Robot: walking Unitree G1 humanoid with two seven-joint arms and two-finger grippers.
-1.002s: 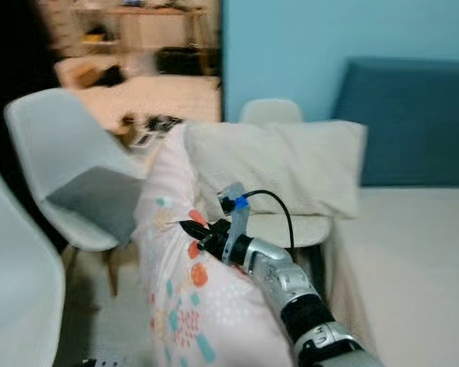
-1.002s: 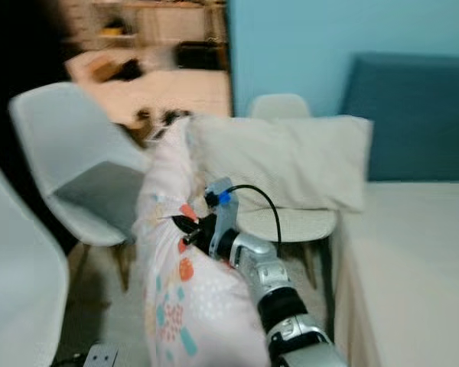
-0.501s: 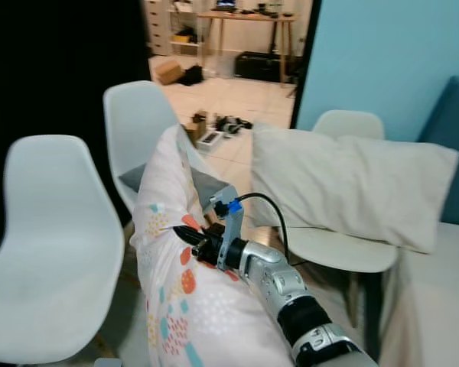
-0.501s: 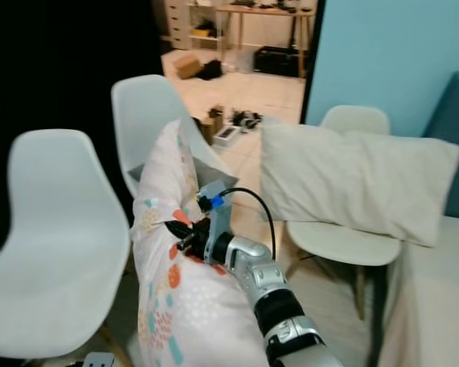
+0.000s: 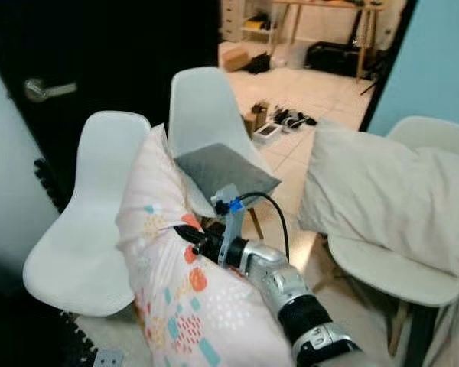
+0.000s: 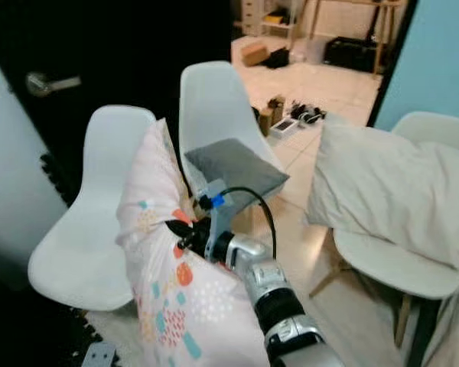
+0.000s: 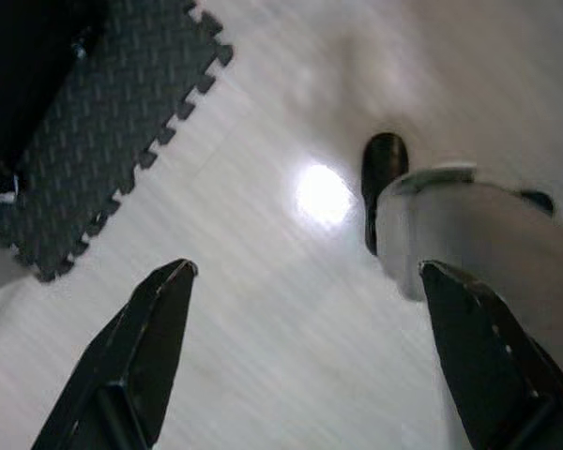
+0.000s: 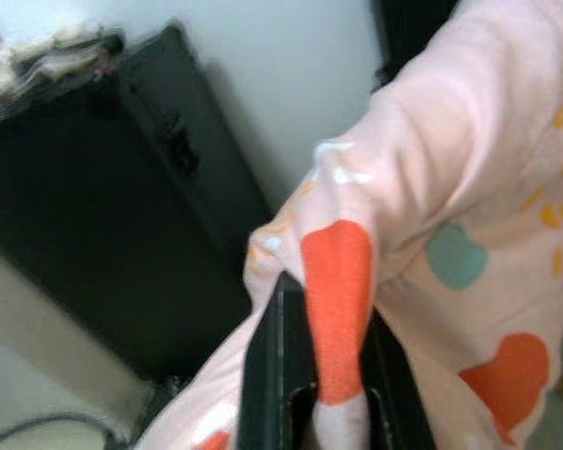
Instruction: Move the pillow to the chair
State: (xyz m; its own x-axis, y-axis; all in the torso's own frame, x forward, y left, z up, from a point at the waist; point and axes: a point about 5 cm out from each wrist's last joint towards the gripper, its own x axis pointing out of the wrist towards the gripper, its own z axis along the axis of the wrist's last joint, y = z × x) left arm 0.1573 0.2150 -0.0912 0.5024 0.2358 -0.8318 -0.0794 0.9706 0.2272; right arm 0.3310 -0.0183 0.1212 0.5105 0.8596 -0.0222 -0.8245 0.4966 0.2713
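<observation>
Clearly pinched: right gripper [image 6: 177,229] clamps a fold of the patterned pillow [image 5: 176,290], held aloft above the floor, not yet on a seat. Nearest empty white chair [image 5: 84,229] sits just beyond it; carry seems done, placing remains. Left gripper [image 7: 310,361] hangs idle, fingers spread, over bare floor [image 7: 263,309].

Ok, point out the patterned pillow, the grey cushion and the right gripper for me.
patterned pillow [image 5: 164,260]: left eye view, on its pink printed face.
grey cushion [image 5: 226,172]: left eye view, middle of its top.
right gripper [image 5: 185,233]: left eye view, at the fingertips pinching the pillow.
</observation>
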